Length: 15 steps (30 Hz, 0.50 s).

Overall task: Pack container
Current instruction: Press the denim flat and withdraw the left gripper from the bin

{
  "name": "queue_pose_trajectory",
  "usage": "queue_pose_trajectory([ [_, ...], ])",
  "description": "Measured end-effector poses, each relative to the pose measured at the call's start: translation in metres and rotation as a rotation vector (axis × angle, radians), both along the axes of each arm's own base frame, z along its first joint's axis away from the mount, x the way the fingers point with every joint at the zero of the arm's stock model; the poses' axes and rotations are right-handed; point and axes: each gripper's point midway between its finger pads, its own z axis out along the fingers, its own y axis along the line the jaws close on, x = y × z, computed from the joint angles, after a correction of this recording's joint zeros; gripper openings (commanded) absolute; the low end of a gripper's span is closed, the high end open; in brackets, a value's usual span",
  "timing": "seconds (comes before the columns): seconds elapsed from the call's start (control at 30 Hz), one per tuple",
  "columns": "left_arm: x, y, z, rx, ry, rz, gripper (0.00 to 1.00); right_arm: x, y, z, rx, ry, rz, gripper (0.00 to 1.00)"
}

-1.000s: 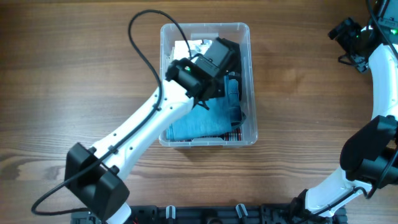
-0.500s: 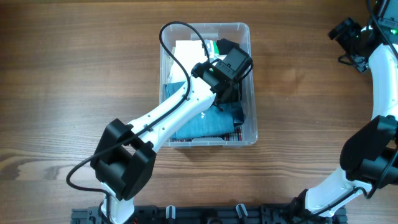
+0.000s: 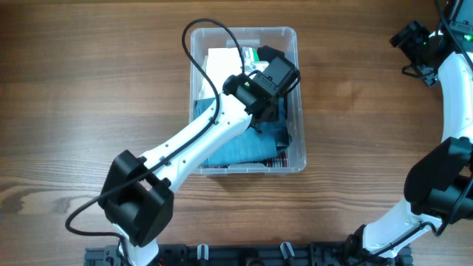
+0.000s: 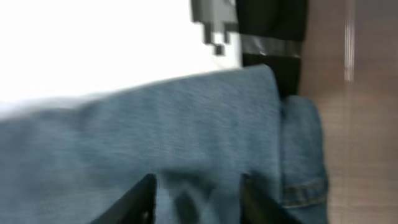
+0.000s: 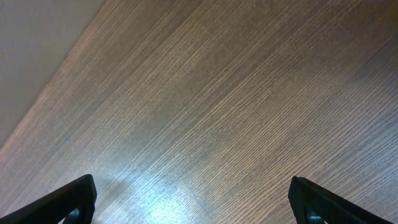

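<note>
The clear plastic container [image 3: 300, 96] stands at the table's middle, filled with cloth. My left gripper [image 3: 269, 109] reaches down into its right half. In the left wrist view the fingers [image 4: 196, 200] are a moderate gap apart, tips on blue denim [image 4: 186, 124] with a crease of it between them. A teal cloth [image 3: 236, 151] fills the container's near half, and a white packet [image 3: 222, 63] lies at the far end. My right gripper [image 3: 412, 37] is at the far right edge, open and empty over bare wood [image 5: 193, 202].
A black item with a grey band [image 4: 270, 31] lies by the container's right wall, beside the white packet [image 4: 93, 43]. A striped cloth edge [image 3: 277, 161] shows at the container's near right corner. The left arm's cable [image 3: 199, 37] loops over the container's left rim.
My left gripper swung from the container's middle to its right side, then settled slightly left and lower onto the denim. The right arm has not moved.
</note>
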Motion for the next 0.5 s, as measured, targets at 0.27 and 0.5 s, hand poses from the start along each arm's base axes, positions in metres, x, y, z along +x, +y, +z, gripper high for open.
queue_pose_trajectory([
  [0.27,0.005,0.043,0.070,0.071,-0.204,0.086,1.00,0.000,0.000,0.000,0.000,0.000,0.000,1.00],
  [0.5,-0.041,0.132,0.168,0.044,-0.333,0.197,1.00,0.000,0.000,0.000,-0.001,-0.001,0.000,1.00],
])
